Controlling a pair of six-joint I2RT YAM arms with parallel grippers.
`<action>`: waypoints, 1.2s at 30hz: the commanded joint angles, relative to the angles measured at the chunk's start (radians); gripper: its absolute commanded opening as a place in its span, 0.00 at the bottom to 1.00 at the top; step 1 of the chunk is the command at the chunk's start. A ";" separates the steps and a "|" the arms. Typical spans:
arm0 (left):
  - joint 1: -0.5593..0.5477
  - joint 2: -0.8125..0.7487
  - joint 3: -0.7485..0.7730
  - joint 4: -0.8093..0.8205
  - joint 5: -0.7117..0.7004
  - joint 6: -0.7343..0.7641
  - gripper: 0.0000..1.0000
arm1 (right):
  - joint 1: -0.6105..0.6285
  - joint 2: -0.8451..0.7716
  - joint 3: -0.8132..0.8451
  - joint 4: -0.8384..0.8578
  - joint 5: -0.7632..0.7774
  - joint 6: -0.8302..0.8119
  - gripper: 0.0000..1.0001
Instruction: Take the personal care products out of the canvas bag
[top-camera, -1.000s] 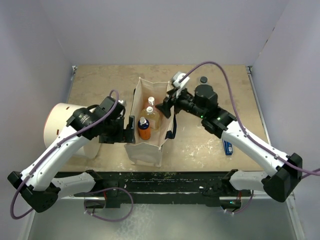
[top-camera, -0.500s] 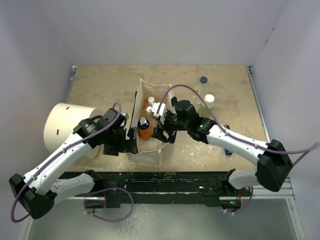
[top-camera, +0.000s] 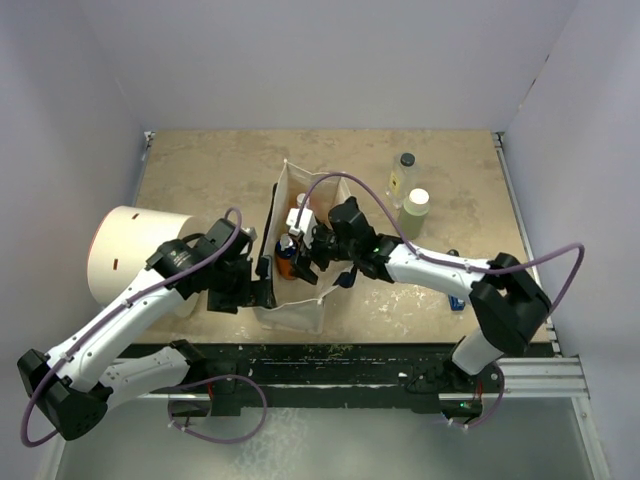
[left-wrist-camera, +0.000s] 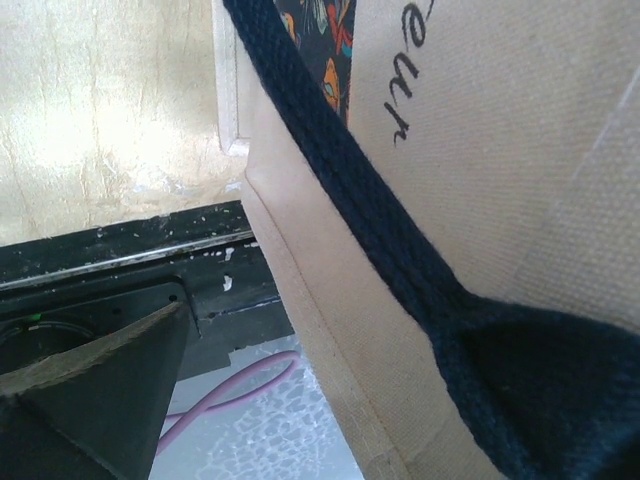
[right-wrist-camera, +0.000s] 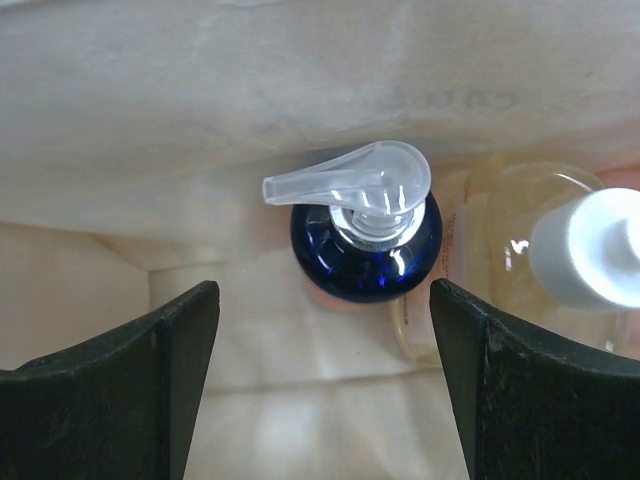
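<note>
The beige canvas bag stands upright mid-table, its mouth open. My right gripper is open and hangs in the bag's mouth. In the right wrist view it sits just above the orange-and-dark-blue pump bottle, not touching it. The clear yellowish white-capped bottle stands beside that bottle inside the bag. The clear black-capped bottle and the olive-green white-capped bottle stand on the table at the back right. My left gripper is at the bag's left wall; its jaws stand apart, with cloth and black strap against the right side.
A large white cylinder lies at the left, close to my left arm. A flat blue-and-black tool lies under my right forearm. The table's front edge and black rail run just in front of the bag.
My right gripper has moved from the bag's back right rim down into its mouth, over the pump bottle. The two bottles at the back right have come fully into view. My left arm shifted slightly nearer.
</note>
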 joint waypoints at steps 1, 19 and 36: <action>0.002 -0.001 0.048 -0.026 -0.051 0.001 0.99 | 0.002 0.054 0.025 0.146 0.050 0.050 0.88; 0.003 0.035 0.120 -0.074 -0.073 0.029 0.99 | 0.007 0.266 0.090 0.350 0.032 0.022 0.88; 0.003 0.035 0.160 -0.096 -0.134 -0.022 0.99 | 0.009 0.188 0.063 0.387 -0.019 0.047 0.17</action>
